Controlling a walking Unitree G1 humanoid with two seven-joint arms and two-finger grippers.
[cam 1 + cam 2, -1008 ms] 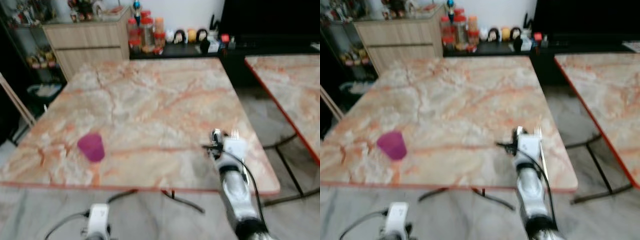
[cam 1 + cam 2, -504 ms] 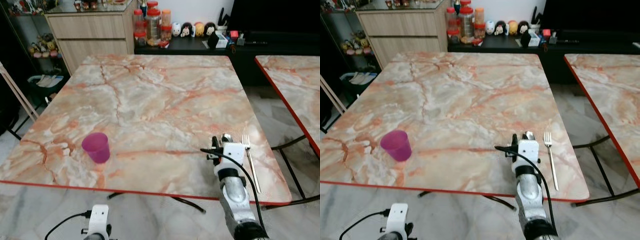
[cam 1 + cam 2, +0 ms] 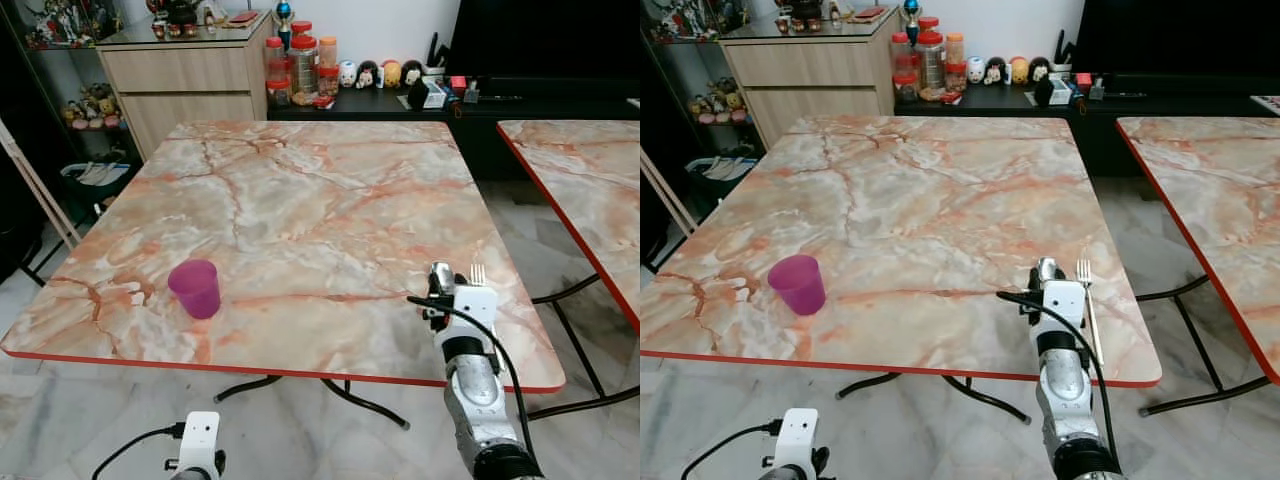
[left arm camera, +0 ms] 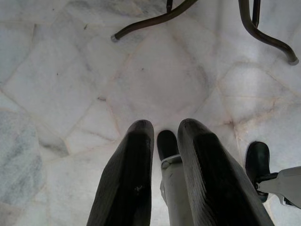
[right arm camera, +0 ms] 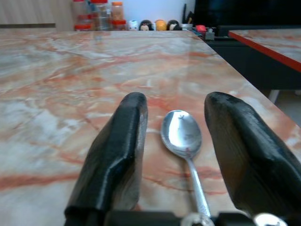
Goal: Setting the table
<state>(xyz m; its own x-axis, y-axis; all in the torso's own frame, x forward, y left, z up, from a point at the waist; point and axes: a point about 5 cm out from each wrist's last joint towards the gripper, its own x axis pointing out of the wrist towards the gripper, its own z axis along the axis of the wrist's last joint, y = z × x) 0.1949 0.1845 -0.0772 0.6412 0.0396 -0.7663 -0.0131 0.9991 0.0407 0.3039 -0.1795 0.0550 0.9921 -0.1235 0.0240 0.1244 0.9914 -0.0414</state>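
Left gripper (image 4: pixel 160 141): hangs idle below the near edge of the marble table (image 3: pixel 300 200), pointed at the tiled floor (image 4: pixel 70 70), its two black fingers (image 4: pixel 129 183) set a little apart with nothing between them. Purple cup (image 3: pixel 195 288): upright on the table toward the near left corner, well apart from the cutlery; its inside cannot be made out. Right gripper (image 5: pixel 176 141): reaches over the table near the near right corner, fingers spread wide and low over the surface, straddling the spoon (image 5: pixel 183 141) without touching it; the spoon lies flat on the table, bowl pointing away from the wrist, handle running back between the fingers. Fork (image 3: pixel 1087 300): flat on the table just beside the right gripper, on the side nearer the table's right edge, tines pointing toward the far side. Compared with half a second ago, the head camera has shifted slightly; the cup, spoon and fork lie in the same places on the table, and the right gripper remains over the spoon. Beyond the far edge of the table: a wooden cabinet (image 3: pixel 185 75), red-lidded jars (image 3: pixel 300 65) whose contents cannot be told, and small figurines (image 3: pixel 370 73) on a dark shelf. A second marble table (image 3: pixel 590 170) stands to the right.
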